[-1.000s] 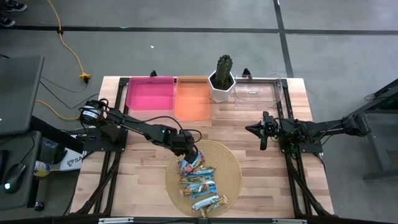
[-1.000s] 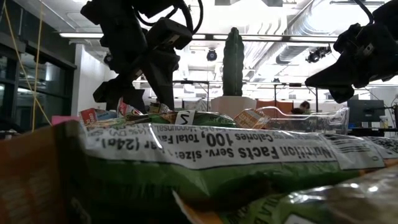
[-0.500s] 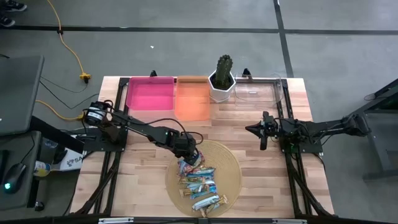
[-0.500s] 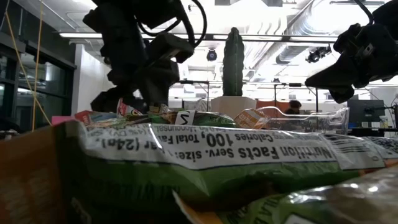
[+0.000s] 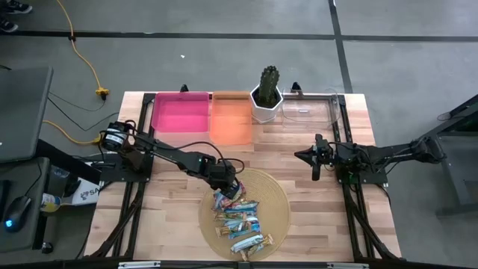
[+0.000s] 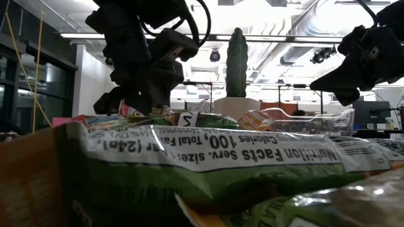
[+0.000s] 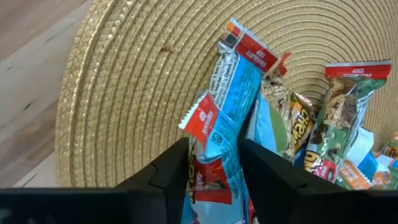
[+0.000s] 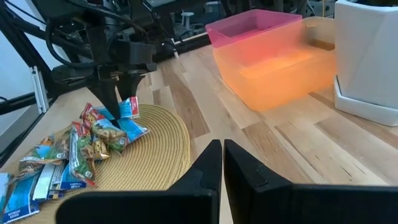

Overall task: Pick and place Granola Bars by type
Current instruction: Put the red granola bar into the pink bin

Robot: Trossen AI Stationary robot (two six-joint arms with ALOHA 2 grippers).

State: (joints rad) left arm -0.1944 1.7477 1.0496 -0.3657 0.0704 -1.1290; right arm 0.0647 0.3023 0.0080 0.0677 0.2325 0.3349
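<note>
Granola Bars (image 5: 240,219) lie heaped on my woven mat (image 5: 273,196); left gripper (image 7: 214,163) reaches down at the heap's edge, fingers either side of a blue-red-white bar (image 7: 225,118), grip uncertain; right gripper (image 8: 222,163) hovers clenched, well apart.

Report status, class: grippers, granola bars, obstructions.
Left gripper astride blue-red-white bar on woven mat. Right gripper shut, idle mid-table. Nothing in the way.

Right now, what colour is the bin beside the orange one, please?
Pink bin, clearest in the high view.
</note>
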